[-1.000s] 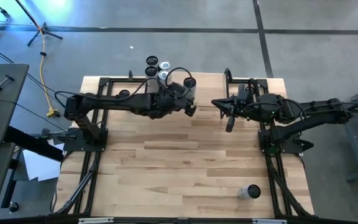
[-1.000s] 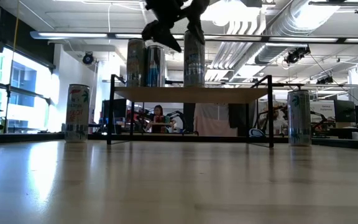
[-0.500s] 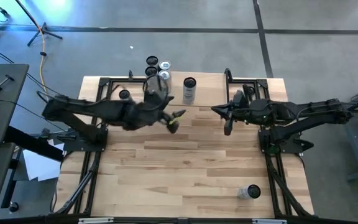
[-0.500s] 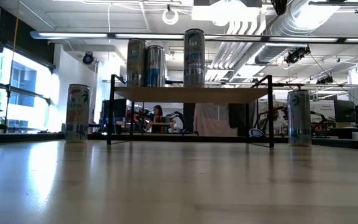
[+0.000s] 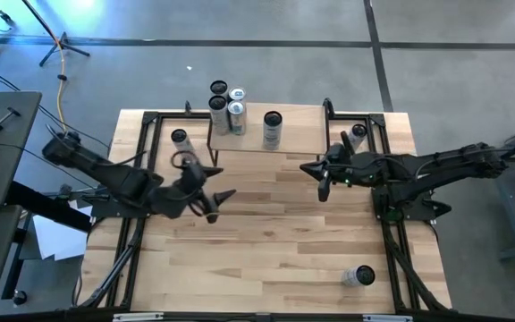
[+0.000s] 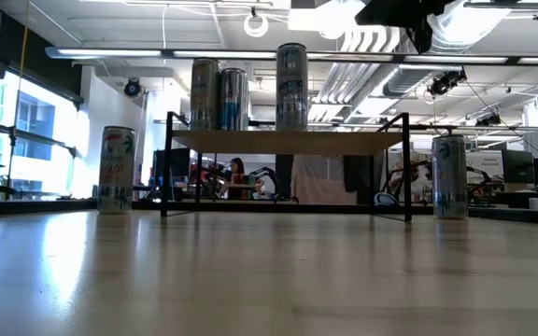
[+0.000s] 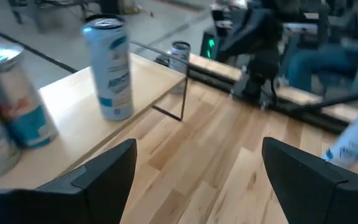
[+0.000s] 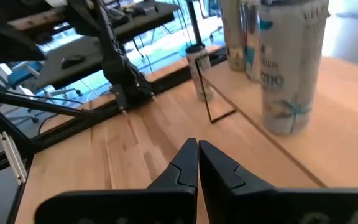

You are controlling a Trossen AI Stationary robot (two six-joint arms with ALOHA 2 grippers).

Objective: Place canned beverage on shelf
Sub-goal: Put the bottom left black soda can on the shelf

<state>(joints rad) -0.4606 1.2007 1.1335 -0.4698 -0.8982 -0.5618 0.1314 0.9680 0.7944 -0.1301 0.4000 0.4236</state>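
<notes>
Beyond the open, empty left tool (image 5: 211, 202), five cans are seen upright on the shelf (image 5: 253, 143); the right tool (image 5: 323, 178) is held closed.

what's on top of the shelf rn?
Five upright cans on the shelf: four close together at one end, one apart nearer the middle. Two of the four stand behind the other two.

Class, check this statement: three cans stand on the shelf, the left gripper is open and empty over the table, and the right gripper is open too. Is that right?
Two details are wrong. The right gripper is shut, its fingers pressed together, as the right wrist view shows. Also, five cans stand on the shelf, not three. The rest holds: the left gripper is open and empty over the table.
</notes>
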